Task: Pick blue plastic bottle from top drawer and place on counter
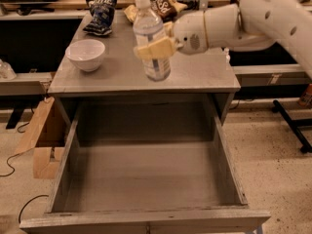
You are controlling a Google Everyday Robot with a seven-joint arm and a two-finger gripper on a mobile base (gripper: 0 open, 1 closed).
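Observation:
The blue plastic bottle (151, 35), clear with a white cap and a pale label band, is held upright above the counter (195, 72). My gripper (155, 48) comes in from the right and is shut on the bottle's middle, with a tan fingertip (153, 48) across its front. The bottle's base hangs over the counter's front middle; whether it touches the surface I cannot tell. The top drawer (146, 179) is pulled out below, its grey floor bare.
A white bowl (86, 54) stands on the counter's left. A dark blue chip bag (100, 16) and another snack bag (163, 6) lie at the counter's back. A cardboard piece (41, 140) leans left of the drawer.

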